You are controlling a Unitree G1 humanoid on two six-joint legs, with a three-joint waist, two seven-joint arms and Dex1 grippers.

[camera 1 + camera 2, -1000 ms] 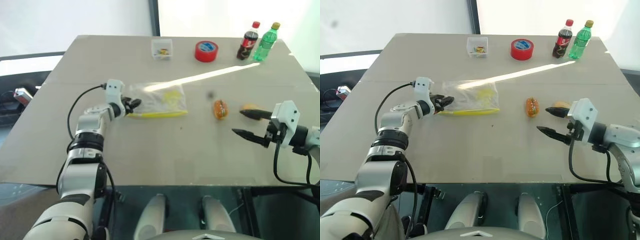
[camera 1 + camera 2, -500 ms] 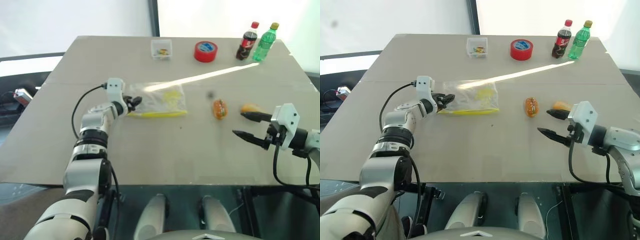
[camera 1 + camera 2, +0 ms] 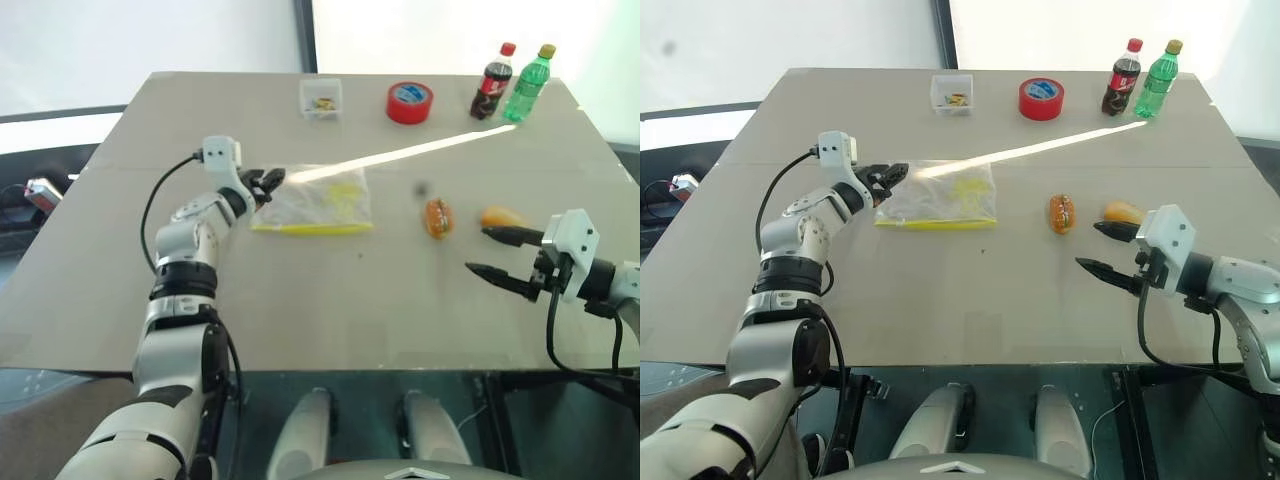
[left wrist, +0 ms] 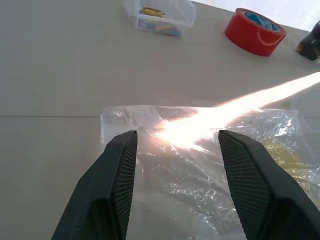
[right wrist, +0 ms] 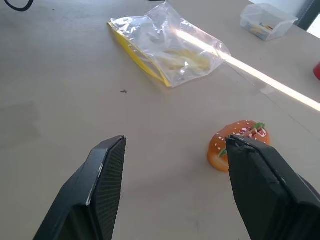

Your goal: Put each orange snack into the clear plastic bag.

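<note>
The bag point(image 3: 312, 200) is lying flat on the table point(image 3: 330, 300) at about 10 o'clock from the table's centre, its yellow strip along the near edge. The left gripper point(image 3: 272, 180) is hovering at the bag's far left corner, fingers spread and grasping nothing. The striped snack point(image 3: 438, 217) is sitting at 3 o'clock from the bag, well apart from it, and the plain snack point(image 3: 500, 215) is lying just beyond at 3 o'clock again. The right gripper point(image 3: 478, 250) is waiting at 5 o'clock from the striped snack, fingers released and wide. A clear box point(image 3: 322, 97), red tape point(image 3: 410, 101) and two bottles point(image 3: 510, 82) are standing along the far edge.
</note>
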